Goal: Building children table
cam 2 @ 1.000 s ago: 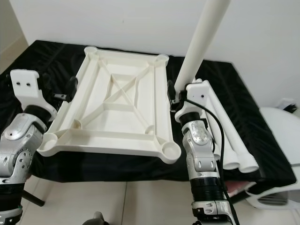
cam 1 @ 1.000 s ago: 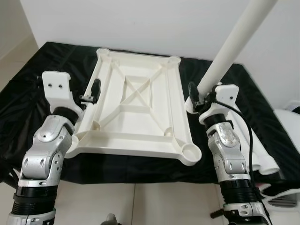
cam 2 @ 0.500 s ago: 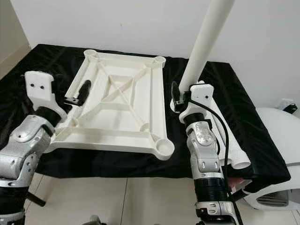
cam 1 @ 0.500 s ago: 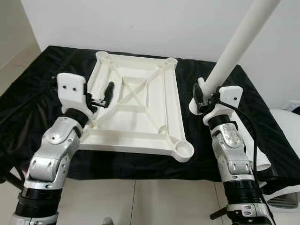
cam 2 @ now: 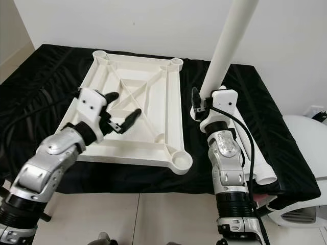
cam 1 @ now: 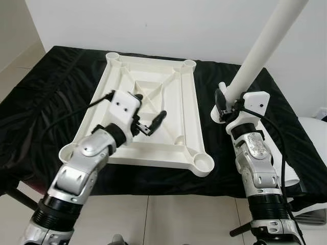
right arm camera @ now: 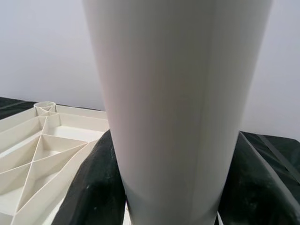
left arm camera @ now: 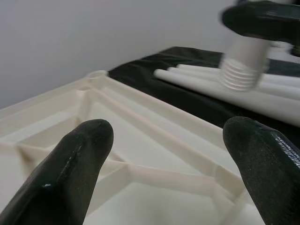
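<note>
Tabletop (cam 1: pixel 153 109) lies underside up, mid-worktop (cam 1: pixel 46 97). Right gripper (cam 1: pixel 225 100) jaws clenched on leg (cam 1: pixel 260 48), upright, right of it. Left gripper (cam 1: pixel 149 120) jaws released, hovering over ribs. Leg: light, stiff, likely slick plastic; grip low near threads.

Bright, even indoor light, soft shadows; head views sharp — wrist close-ups blurred

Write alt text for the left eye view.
An upturned white tabletop lies on a black cloth. The left gripper hovers open over the tabletop's ribbed underside. The right gripper holds a white table leg upright beside it; more legs lie at the right.
</note>
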Robot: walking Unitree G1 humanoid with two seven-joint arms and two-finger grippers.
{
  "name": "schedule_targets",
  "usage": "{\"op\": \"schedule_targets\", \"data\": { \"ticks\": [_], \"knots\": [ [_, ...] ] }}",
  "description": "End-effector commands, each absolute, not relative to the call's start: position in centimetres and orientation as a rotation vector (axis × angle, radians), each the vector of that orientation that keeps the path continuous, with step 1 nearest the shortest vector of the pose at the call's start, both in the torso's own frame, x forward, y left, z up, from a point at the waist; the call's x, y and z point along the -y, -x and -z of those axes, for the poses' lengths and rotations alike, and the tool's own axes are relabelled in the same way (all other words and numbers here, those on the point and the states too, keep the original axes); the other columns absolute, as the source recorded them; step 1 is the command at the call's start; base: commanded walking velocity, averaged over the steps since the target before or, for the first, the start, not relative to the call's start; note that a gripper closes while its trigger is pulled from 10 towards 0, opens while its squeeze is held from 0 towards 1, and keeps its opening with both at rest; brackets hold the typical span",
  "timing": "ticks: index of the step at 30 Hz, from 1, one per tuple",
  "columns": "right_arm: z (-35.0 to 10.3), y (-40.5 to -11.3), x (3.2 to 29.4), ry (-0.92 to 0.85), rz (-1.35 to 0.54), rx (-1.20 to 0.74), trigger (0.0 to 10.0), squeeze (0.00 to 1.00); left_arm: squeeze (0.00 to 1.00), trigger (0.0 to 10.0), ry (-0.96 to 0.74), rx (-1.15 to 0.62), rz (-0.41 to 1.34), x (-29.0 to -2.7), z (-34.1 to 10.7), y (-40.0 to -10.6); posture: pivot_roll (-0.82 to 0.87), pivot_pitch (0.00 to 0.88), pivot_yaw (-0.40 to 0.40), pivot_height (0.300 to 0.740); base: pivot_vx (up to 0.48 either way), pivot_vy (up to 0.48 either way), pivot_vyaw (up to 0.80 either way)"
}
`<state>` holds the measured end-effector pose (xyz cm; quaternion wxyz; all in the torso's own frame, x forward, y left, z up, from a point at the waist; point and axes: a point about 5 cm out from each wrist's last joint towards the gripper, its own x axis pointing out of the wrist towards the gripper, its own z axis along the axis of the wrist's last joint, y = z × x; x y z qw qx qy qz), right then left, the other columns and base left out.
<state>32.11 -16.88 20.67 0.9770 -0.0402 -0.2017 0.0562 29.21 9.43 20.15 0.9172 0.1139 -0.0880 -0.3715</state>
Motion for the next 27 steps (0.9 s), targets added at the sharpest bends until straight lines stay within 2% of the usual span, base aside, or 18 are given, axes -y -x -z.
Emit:
{"op": "schedule_targets", "data": {
  "ticks": [1, 11, 18, 27],
  "knots": [
    [-20.9, -31.9, 17.5, 0.085, -0.099, 0.417, 10.0, 0.0, 0.0, 10.0, -0.266, 0.177, 0.829, -8.8, -19.8, -29.0, -0.02, 0.052, -0.023, 0.74, 0.0, 0.0, 0.0],
    [-20.9, -31.7, 18.1, 0.086, -0.108, 0.403, 10.0, 0.0, 0.0, 10.0, -0.444, 0.135, 1.063, -7.0, -17.3, -28.0, -0.04, 0.056, -0.019, 0.74, 0.0, 0.0, 0.0],
    [-20.5, -31.7, 18.3, 0.093, -0.114, 0.385, 10.0, 0.0, 0.0, 10.0, -0.582, 0.086, 1.091, -7.1, -15.3, -28.2, -0.04, 0.057, -0.016, 0.74, 0.0, 0.0, 0.0],
    [-20.4, -31.5, 18.0, 0.088, -0.128, 0.379, 10.0, 0.0, 0.0, 10.0, -0.626, 0.052, 1.142, -6.7, -13.8, -28.2, -0.04, 0.057, -0.015, 0.74, 0.0, 0.0, 0.0]
  ]
}}
